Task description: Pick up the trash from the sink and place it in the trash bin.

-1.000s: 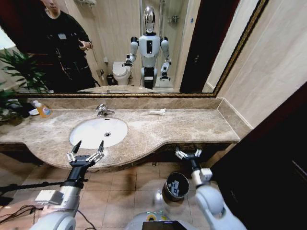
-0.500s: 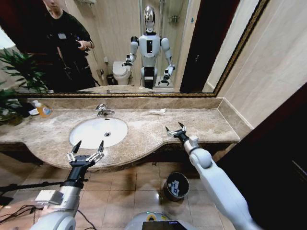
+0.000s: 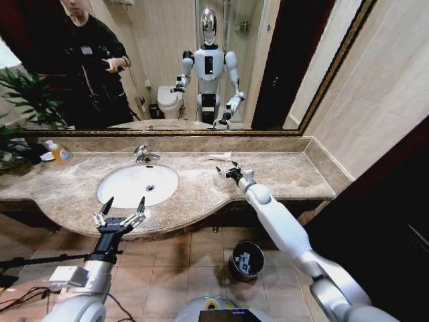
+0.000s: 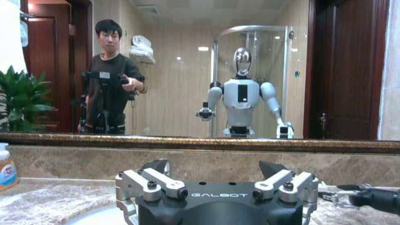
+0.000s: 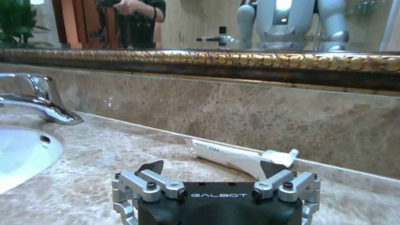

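Observation:
The trash (image 3: 220,157) is a few slim white packets lying on the marble countertop against the back ledge, right of the faucet. In the right wrist view the trash (image 5: 240,155) lies just beyond my fingertips. My right gripper (image 3: 226,171) (image 5: 212,168) hovers open over the counter, a short way in front of the packets and not touching them. The white oval sink (image 3: 137,184) (image 5: 25,154) looks bare inside. My left gripper (image 3: 120,213) (image 4: 214,166) stays open at the counter's front edge, before the basin. The black trash bin (image 3: 245,260) stands on the floor under the counter.
A chrome faucet (image 3: 142,154) (image 5: 44,105) stands behind the basin. An orange soap bottle (image 3: 60,153) (image 4: 6,166) and a potted plant (image 3: 23,100) are at the far left. A mirror runs along the back wall, and a side wall closes off the counter's right end.
My right arm has moved from in front of the counter, swung over the countertop and reached toward the white packets. The left arm has not moved.

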### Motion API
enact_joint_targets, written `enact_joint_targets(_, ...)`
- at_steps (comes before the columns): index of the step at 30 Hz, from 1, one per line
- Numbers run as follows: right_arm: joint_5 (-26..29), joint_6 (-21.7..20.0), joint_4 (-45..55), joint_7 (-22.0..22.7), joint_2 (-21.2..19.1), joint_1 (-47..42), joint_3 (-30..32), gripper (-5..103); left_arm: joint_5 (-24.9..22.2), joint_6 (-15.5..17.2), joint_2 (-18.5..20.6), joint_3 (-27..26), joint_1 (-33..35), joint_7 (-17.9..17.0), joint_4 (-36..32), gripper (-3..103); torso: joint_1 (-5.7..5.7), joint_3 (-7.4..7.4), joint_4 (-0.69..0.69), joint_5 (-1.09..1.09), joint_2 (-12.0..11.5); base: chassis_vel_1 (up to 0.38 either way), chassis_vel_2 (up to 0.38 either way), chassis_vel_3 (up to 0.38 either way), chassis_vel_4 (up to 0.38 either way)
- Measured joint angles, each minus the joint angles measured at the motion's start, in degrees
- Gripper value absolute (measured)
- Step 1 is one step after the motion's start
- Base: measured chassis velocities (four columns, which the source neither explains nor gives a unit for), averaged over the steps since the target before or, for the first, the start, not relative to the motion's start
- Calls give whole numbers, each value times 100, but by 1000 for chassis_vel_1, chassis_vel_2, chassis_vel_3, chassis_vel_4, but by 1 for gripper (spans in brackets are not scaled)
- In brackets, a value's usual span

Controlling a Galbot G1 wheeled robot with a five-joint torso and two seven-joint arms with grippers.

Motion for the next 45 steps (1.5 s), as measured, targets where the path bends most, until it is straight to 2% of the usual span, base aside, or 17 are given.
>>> enact_joint_targets(15,-397,273,-2260,-385,654,1457,-144,100,0,0,0,1,0,0,-1,100,0,0,0,0,1,0,0,0,0)
enact_joint_targets(23,-515,264,-2504,-562,649,1595,-127,102,0,0,0,0,0,0,0,100,0,0,0,0,1,0,0,0,0)
enact_joint_targets(28,-612,251,-2536,-723,561,1529,-149,97,0,0,0,0,0,0,0,100,-1,-1,-1,1,1,0,0,0,0)
enact_joint_targets(32,-684,267,-2659,-755,601,1499,-97,81,0,0,0,0,0,0,0,100,0,0,-1,1,1,0,0,0,0)
enact_joint_targets(33,-684,267,-2659,-755,601,1499,-97,81,0,0,0,0,0,0,0,100,0,0,-1,1,1,0,0,0,0)
enact_joint_targets(35,-694,273,-2667,-734,622,1483,-71,70,0,0,0,0,0,0,0,100,-1,-1,0,1,1,0,0,0,0)
enact_joint_targets(37,-699,274,-2664,-729,623,1477,-68,70,0,0,0,0,0,0,0,100,-1,-1,0,1,1,0,0,0,0)
enact_joint_targets(40,-714,276,-2615,-663,619,1429,-61,53,0,0,0,0,0,0,0,100,-1,-1,0,1,1,0,0,0,0)
enact_joint_targets(41,-714,276,-2615,-663,619,1429,-61,53,0,0,0,0,0,0,0,100,-1,-1,0,1,1,0,0,0,0)
enact_joint_targets(44,-715,294,-2568,-612,601,1373,-60,37,0,0,0,0,0,0,0,100,-1,-1,-1,1,1,0,0,0,0)
enact_joint_targets(45,-715,294,-2568,-612,601,1373,-60,37,0,0,0,0,0,0,0,100,-1,-1,-1,1,1,0,0,0,0)
